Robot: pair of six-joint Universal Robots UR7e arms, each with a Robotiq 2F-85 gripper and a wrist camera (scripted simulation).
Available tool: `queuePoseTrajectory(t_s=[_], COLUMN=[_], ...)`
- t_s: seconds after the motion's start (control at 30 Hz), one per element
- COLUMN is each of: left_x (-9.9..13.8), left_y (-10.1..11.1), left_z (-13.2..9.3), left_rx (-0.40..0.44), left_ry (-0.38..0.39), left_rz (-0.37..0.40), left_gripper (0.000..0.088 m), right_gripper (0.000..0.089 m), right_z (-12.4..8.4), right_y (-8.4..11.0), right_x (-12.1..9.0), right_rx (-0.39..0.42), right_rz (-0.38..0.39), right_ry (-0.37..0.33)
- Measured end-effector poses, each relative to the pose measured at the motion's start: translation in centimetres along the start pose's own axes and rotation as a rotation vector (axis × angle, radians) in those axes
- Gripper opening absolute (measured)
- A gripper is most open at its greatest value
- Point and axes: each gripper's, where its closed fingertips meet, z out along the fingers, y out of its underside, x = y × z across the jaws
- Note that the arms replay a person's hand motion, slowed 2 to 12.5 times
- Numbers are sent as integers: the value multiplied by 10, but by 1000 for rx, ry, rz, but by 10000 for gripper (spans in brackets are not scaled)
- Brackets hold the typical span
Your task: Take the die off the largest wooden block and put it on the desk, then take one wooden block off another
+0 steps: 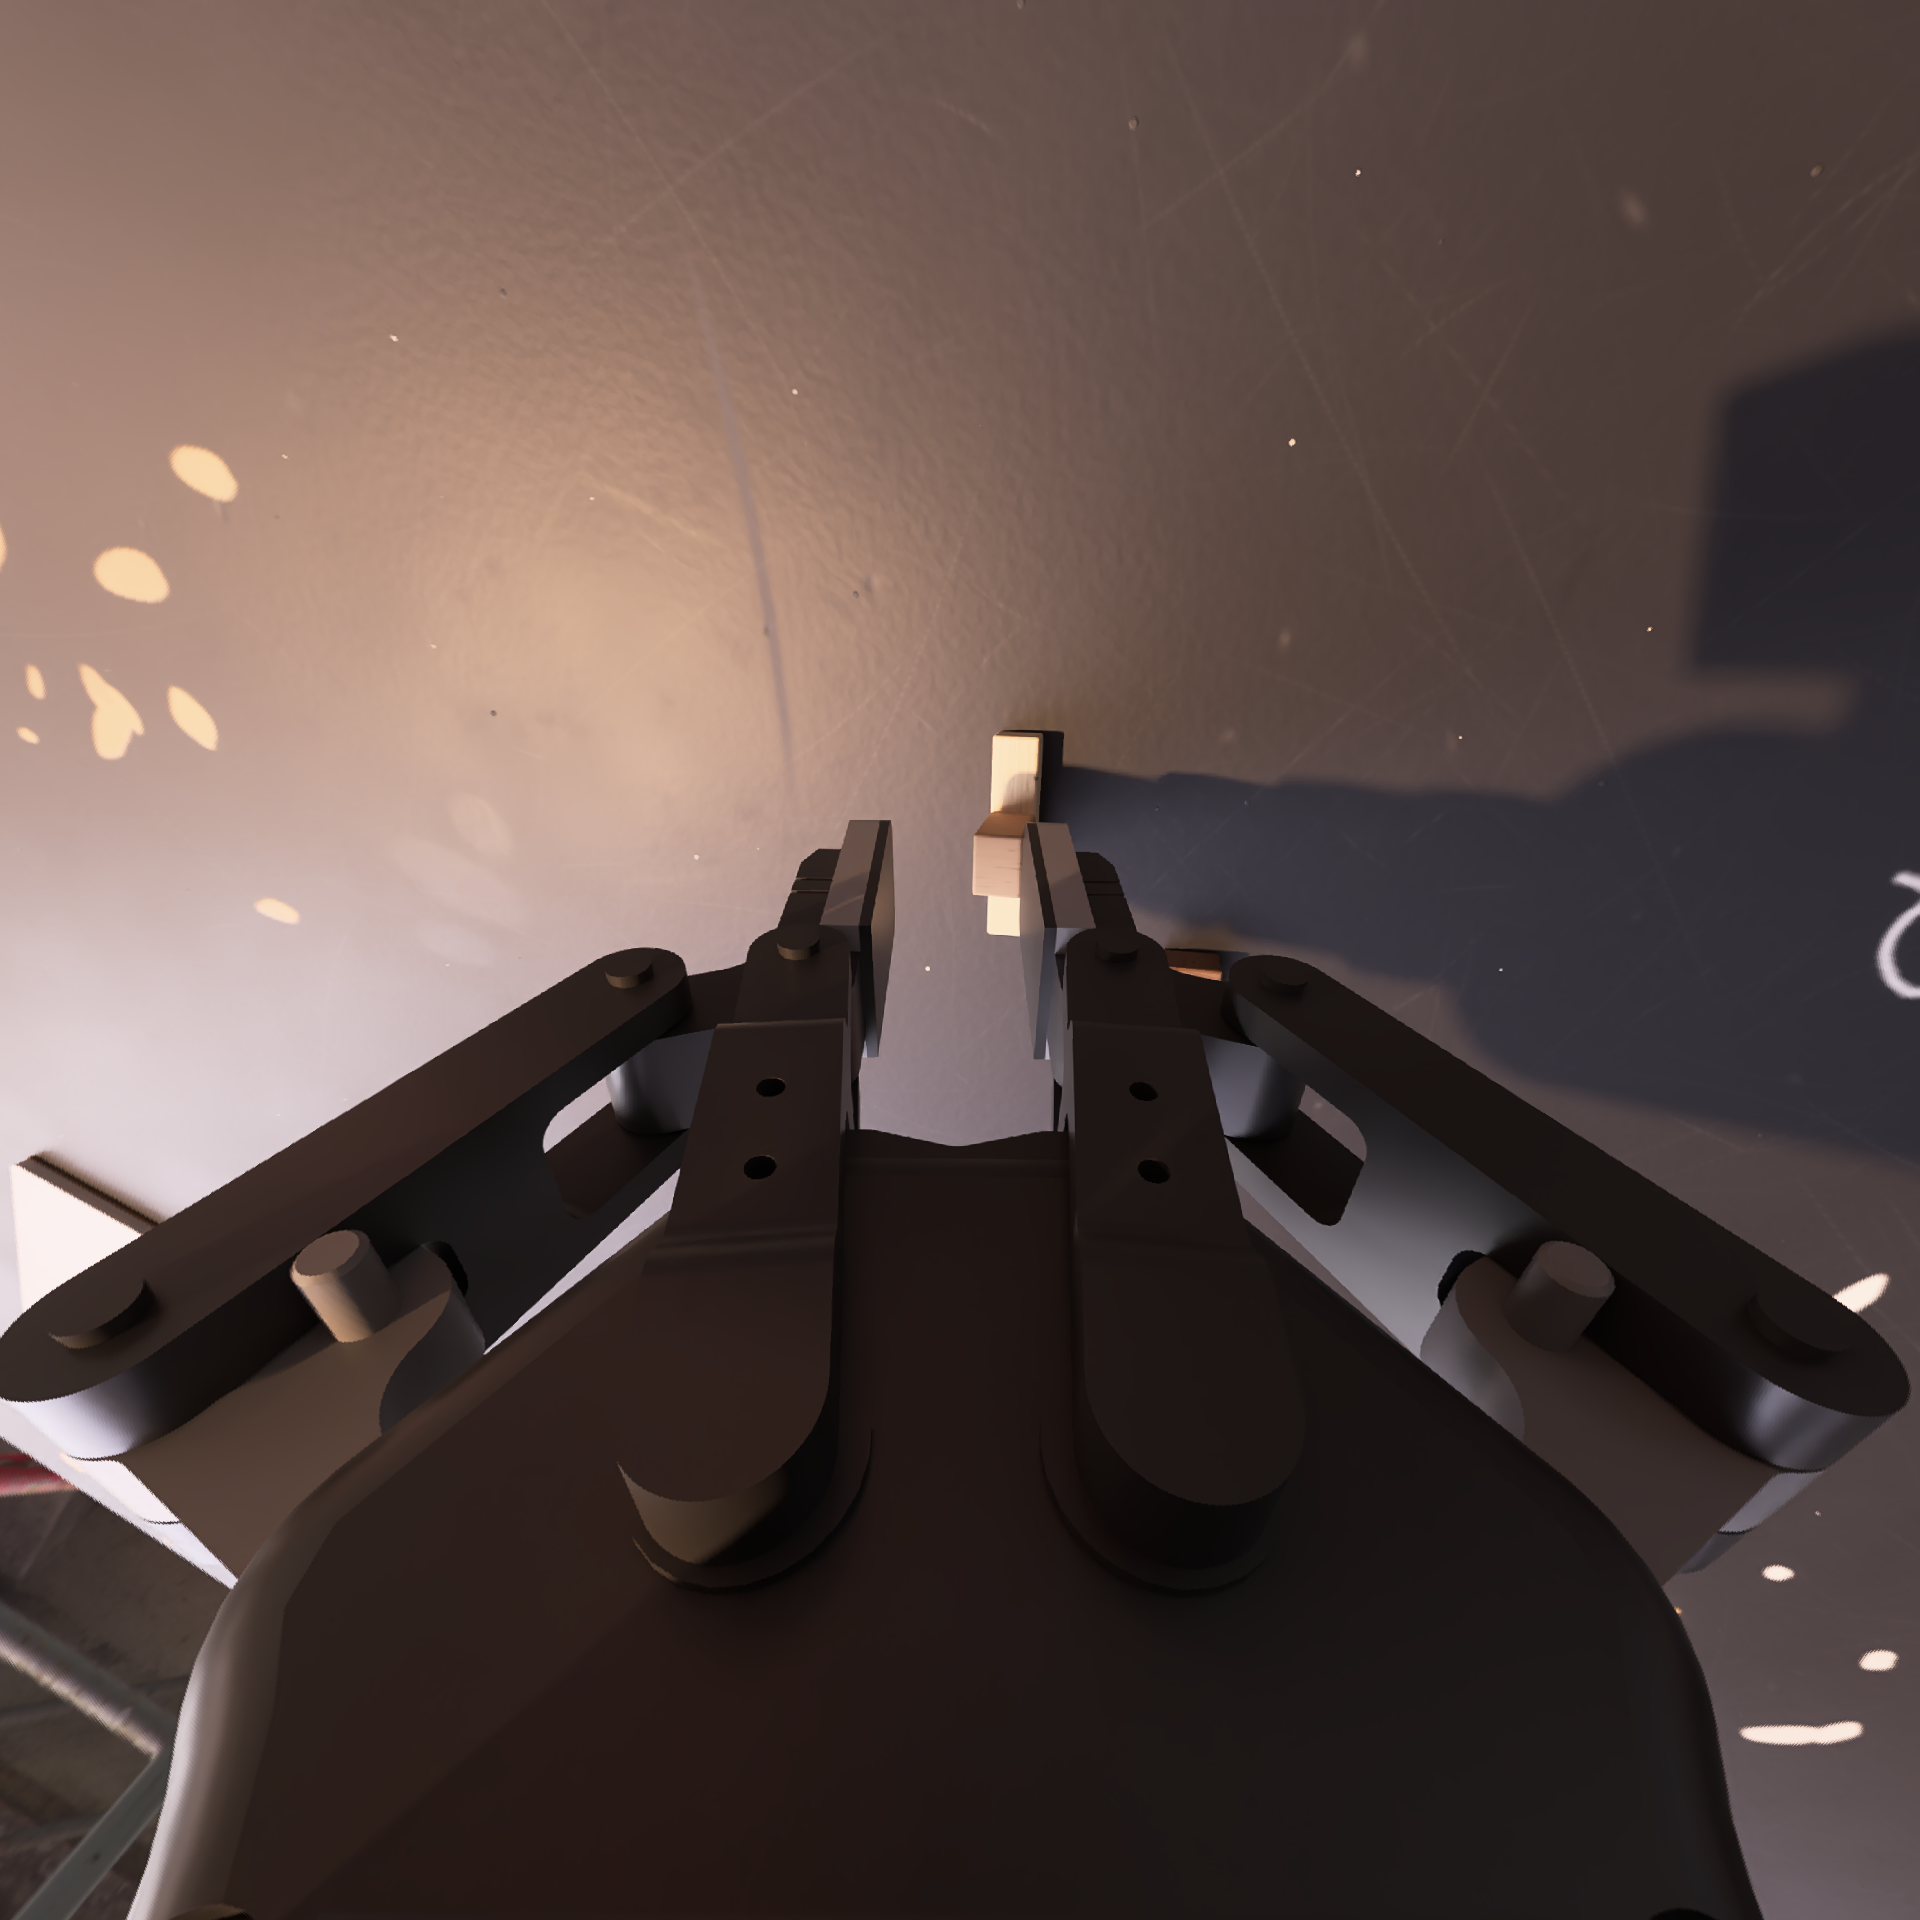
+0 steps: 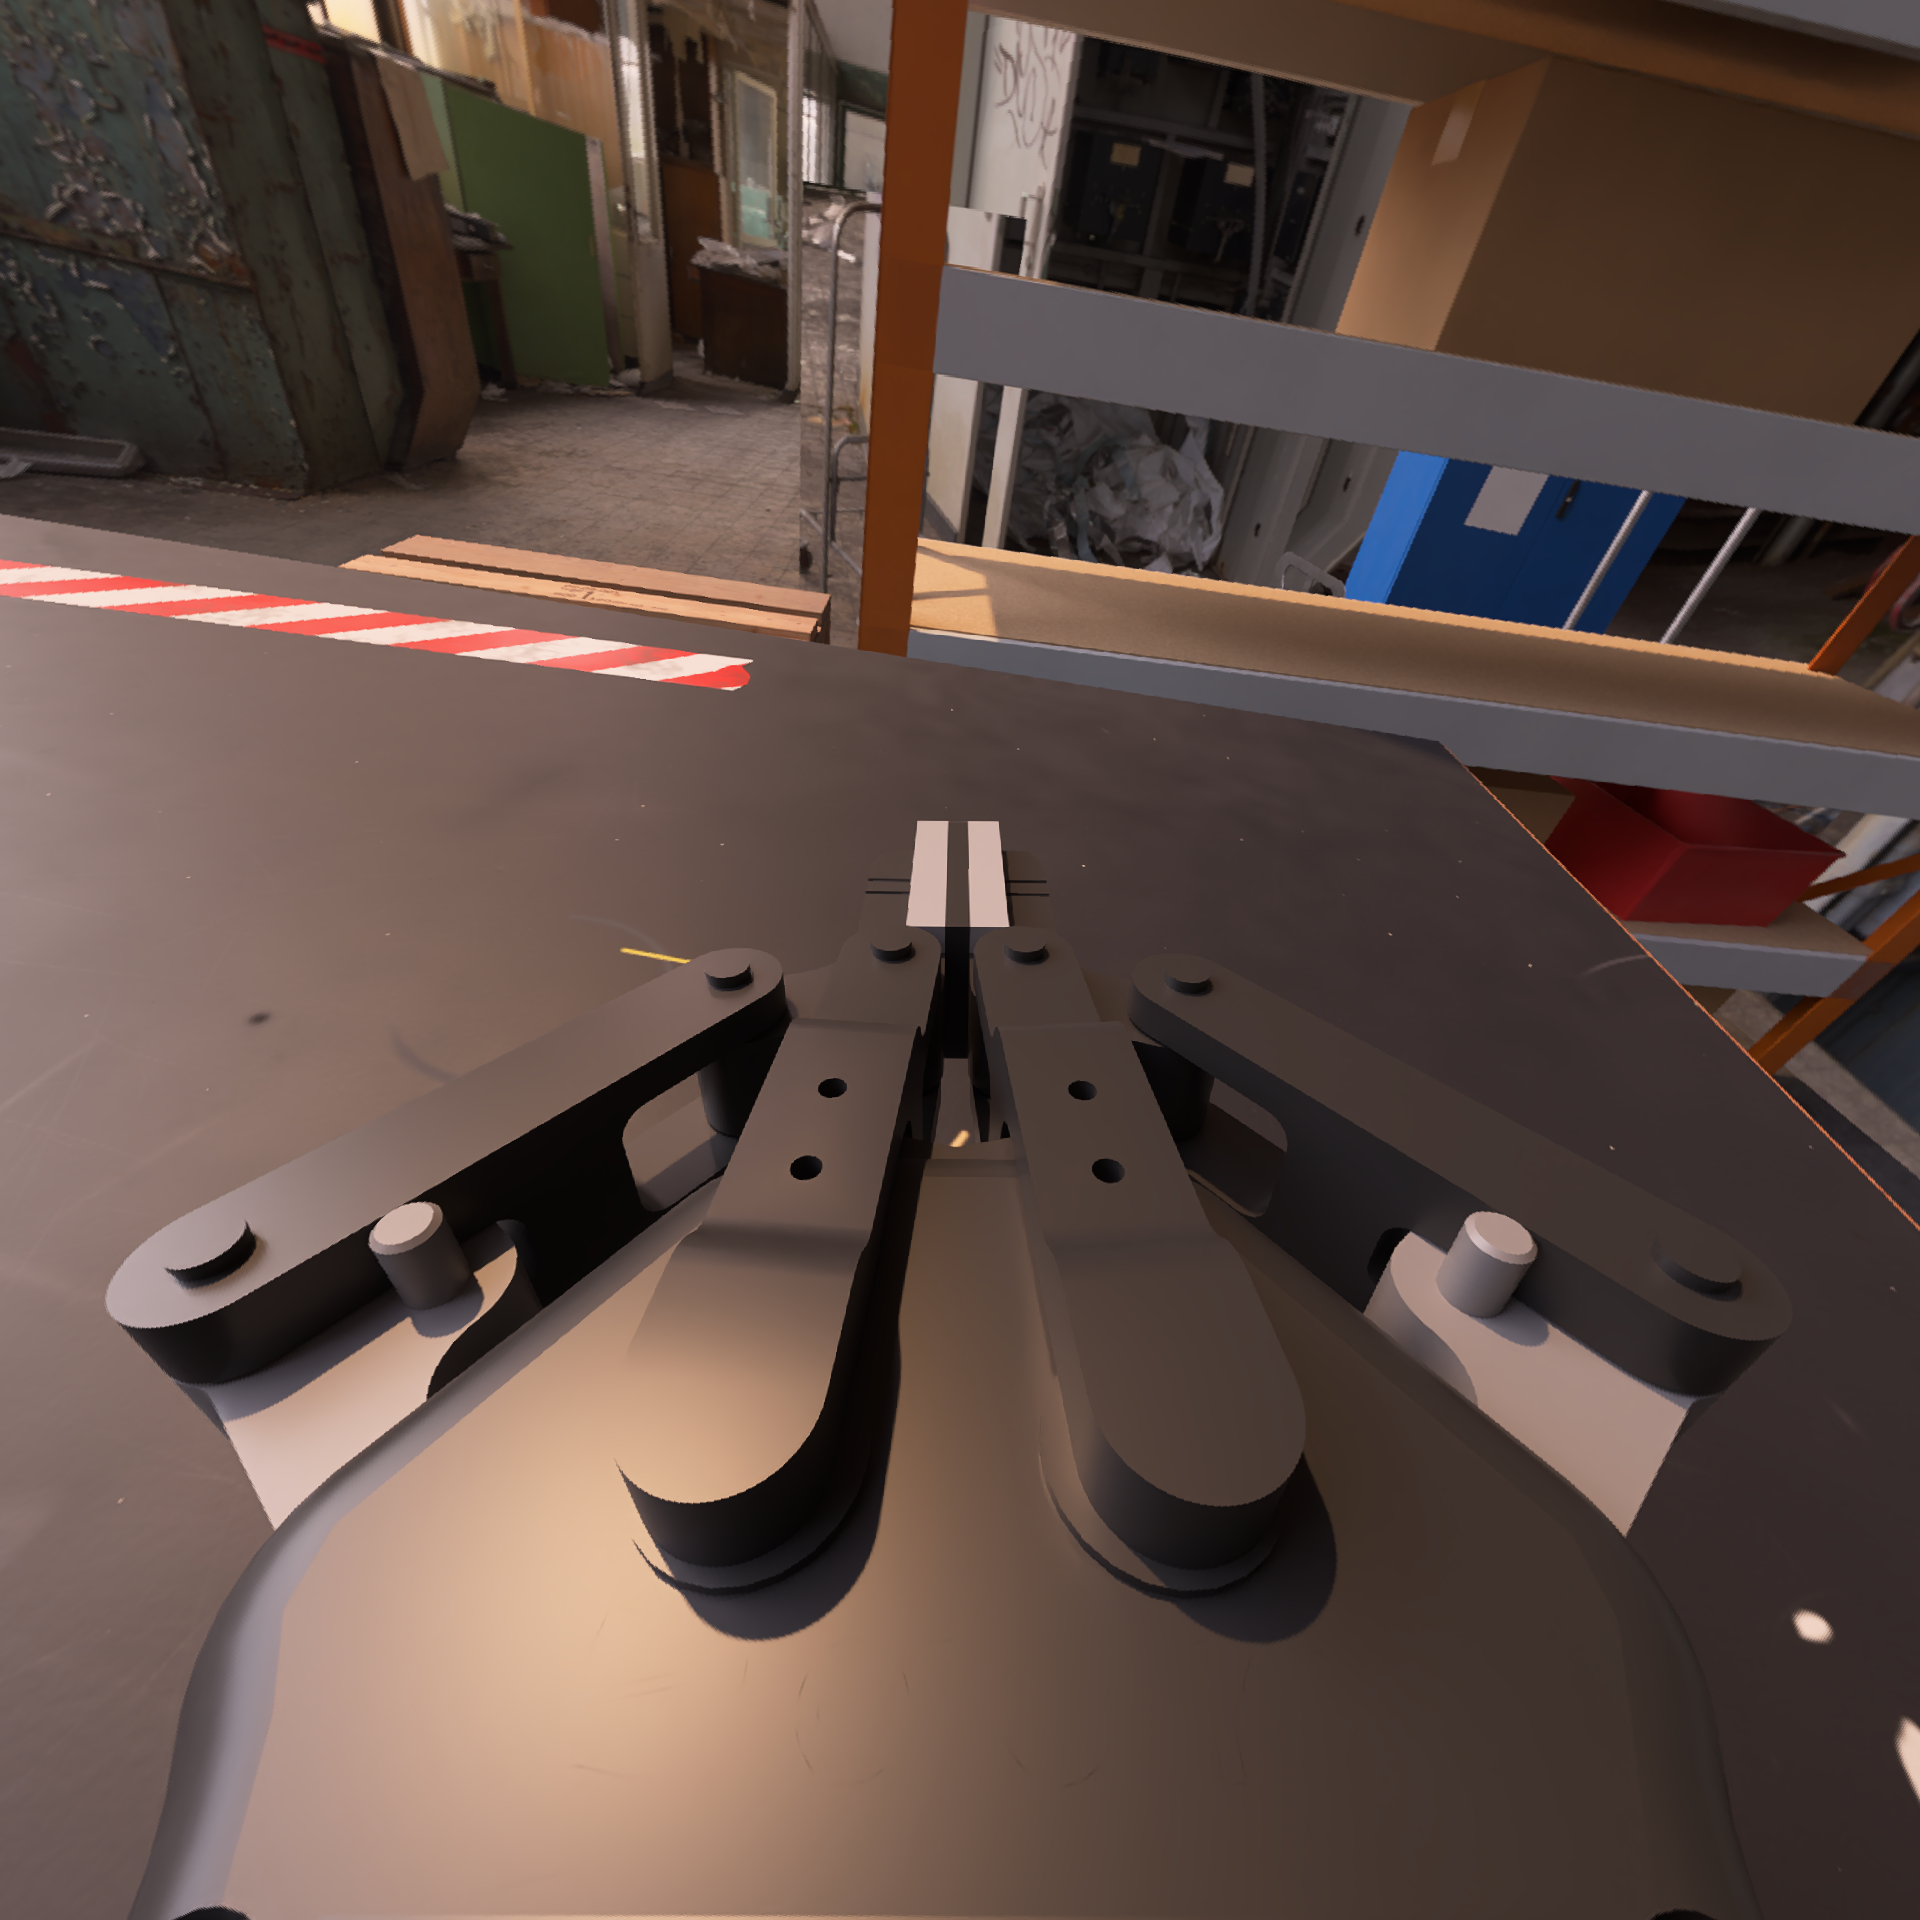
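Observation:
In the left wrist view, pale wooden blocks lie on the dark desk just beyond my fingertips. One block is farther off. A nearer one sits against the inner side of my right finger, with a small pale piece below it. I cannot tell how they are stacked. Another sliver of wood shows behind the right finger's linkage. No die is in view. My left gripper is open and empty above the desk. My right gripper is shut and empty, low over the desk.
A white board sits at the lower left of the left wrist view. A dark arm shadow falls across the desk's right side. In the right wrist view, a red-white striped strip marks the far desk edge. A shelf rack with a red bin stands beyond.

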Motion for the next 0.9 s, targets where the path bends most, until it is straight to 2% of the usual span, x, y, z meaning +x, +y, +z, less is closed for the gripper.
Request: queuePoseTrajectory(t_s=[0.2,0.4,0.6,0.8,0.9], left_x=[2,5,5,9,9], left_y=[3,5,3,3,3], left_z=[8,13,15,15,15], left_rx=[-36,-60,-60,-67,-69], left_ry=[51,96,115,153,157], left_rz=[-3,-6,-7,-20,-19], left_gripper=[210,182,163,87,90], right_gripper=[0,0,0,0,0], right_z=[1,0,0,1,1], right_y=[-1,-1,-1,0,0], right_x=[-7,-8,-6,-5,-6], right_rx=[8,10,9,5,4], right_rz=[-32,-56,-55,-47,-46], right_ry=[-25,-22,-13,-13,-13])
